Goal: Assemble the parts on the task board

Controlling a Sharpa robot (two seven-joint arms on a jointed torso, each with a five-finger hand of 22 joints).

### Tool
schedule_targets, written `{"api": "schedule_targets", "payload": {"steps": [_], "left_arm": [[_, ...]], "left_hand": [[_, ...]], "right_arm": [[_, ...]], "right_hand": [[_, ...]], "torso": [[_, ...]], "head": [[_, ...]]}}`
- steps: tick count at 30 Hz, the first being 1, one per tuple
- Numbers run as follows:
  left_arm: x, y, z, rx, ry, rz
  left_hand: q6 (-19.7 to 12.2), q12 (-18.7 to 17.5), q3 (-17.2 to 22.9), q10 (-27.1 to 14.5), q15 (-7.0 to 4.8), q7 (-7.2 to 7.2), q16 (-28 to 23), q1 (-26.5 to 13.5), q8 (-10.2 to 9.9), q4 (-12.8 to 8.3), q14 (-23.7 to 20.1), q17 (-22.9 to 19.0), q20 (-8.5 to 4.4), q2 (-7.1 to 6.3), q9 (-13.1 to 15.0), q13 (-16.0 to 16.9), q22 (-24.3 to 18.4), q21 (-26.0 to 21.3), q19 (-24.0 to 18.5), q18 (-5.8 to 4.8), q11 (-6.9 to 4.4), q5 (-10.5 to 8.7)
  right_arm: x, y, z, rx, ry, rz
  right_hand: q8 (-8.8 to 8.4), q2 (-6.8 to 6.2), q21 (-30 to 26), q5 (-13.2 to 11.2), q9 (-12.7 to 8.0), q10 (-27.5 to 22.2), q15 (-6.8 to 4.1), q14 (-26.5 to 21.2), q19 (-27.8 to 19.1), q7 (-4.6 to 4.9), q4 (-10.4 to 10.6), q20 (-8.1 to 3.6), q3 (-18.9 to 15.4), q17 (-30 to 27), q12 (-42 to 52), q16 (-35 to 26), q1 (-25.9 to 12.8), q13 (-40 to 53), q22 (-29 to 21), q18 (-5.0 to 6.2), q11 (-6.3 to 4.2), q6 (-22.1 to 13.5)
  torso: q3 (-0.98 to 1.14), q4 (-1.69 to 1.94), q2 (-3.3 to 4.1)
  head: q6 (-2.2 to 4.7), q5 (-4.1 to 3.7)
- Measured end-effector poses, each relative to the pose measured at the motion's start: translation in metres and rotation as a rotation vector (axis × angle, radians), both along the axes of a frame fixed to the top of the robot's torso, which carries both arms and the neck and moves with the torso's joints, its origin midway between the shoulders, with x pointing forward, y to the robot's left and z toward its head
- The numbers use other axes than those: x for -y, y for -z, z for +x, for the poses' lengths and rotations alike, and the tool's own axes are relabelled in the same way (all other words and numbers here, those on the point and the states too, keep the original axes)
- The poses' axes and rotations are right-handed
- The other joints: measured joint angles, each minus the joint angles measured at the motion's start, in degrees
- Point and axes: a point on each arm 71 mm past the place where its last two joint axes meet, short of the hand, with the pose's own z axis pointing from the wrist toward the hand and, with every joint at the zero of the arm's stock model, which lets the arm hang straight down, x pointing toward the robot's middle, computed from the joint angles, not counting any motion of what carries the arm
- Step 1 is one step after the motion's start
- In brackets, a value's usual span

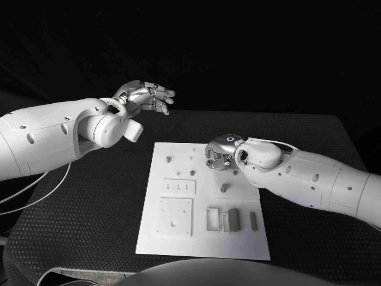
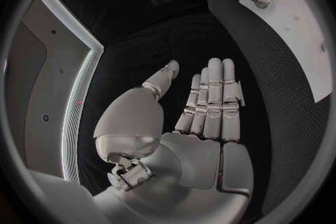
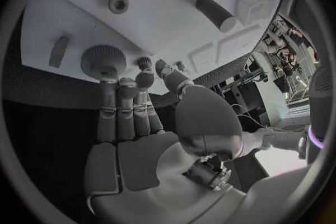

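White task board (image 1: 156, 238), right hand (image 1: 218, 154) over far edge – left hand (image 1: 146, 97) off-board

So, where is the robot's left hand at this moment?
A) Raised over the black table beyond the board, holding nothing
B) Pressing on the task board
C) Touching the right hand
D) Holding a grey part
A: the left hand is off the task board, over the black table's far side, fingers extended and empty in the left wrist view.
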Motion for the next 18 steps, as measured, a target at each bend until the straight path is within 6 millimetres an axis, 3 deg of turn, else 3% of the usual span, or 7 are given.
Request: {"api": "schedule_targets", "payload": {"steps": [12,18], "left_arm": [[0.0,0.0,0.0004,0.0,-0.001,0.0],[0.0001,0.0,0.0005,0.0,0.0,0.0]], "left_hand": [[0.0,0.0,0.0,0.0,0.0,0.0,0.0,0.0,0.0,0.0,0.0,-0.01,-0.18,0.0,0.0,0.0,0.0,0.0,0.18,-0.38,0.0,0.0],[0.0,0.0,0.0,0.0,0.0,0.0,0.0,0.0,0.0,0.0,0.0,-0.01,-0.18,0.0,0.01,0.0,0.0,0.0,0.18,-0.39,0.0,0.0]], "right_arm": [[0.0005,0.0,0.0002,0.002,0.001,-0.003],[-0.001,0.0,0.0004,0.004,0.0,-0.003]], "right_hand": [[0.0,0.3,0.38,0.0,-0.05,0.21,-0.17,0.2,0.2,-0.27,-0.16,-0.19,0.16,0.27,0.22,0.22,0.3,0.31,0.0,0.0,-0.21,0.29],[0.0,1.54,0.83,0.0,-0.05,0.53,-0.37,0.56,0.2,-0.53,-0.31,-0.2,0.31,0.48,0.22,0.55,0.88,0.6,0.04,-0.01,-0.5,1.29]], "torso": [[0.03,-0.07,0.0],[0.02,-0.07,0.02]], "head": [[0.07,-0.04],[0.04,-0.01]]}}
